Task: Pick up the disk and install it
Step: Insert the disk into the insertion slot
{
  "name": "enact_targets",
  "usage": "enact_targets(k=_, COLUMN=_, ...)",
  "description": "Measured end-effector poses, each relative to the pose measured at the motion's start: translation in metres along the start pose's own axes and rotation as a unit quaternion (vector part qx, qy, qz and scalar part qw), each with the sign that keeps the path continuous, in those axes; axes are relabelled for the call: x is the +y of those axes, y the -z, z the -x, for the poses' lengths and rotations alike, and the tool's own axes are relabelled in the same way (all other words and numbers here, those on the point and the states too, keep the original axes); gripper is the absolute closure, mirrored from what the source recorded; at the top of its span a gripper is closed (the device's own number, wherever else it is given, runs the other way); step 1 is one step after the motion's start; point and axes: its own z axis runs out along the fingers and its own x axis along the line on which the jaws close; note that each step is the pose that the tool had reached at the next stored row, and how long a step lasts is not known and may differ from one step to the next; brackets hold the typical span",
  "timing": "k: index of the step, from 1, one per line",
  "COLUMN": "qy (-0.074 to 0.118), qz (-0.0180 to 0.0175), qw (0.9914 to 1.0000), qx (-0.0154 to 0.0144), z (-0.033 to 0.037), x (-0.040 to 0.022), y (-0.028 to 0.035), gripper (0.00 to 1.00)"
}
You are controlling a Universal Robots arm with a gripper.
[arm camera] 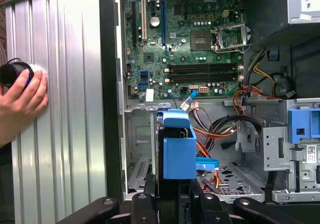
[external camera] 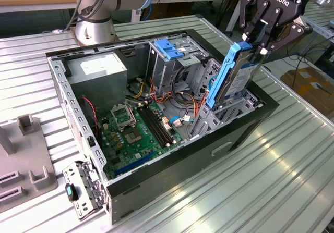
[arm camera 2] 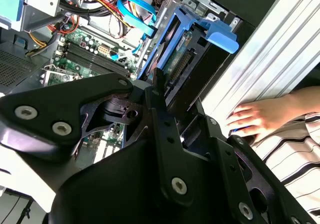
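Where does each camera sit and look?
Exterior view: off the arm, looking down into the open computer case; gripper holds the disk.
First wrist view: on the wrist, looking past the gripper and disk to the motherboard.
Second wrist view: on the wrist, looking over the gripper at the disk.
Both wrist views share a person's hand.

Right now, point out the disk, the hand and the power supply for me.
the disk (external camera: 225, 75), exterior view, on its blue side rail.
the hand (external camera: 255, 48), exterior view, midway between its fingertips, shut on the disk.
the power supply (external camera: 100, 65), exterior view, on its white label.
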Motion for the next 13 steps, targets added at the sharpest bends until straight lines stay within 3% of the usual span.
enact_targets(k=13, qy=0.0, qz=0.0, qw=1.0, qx=0.0, z=0.0, x=0.0, y=-0.0019, gripper=0.65)
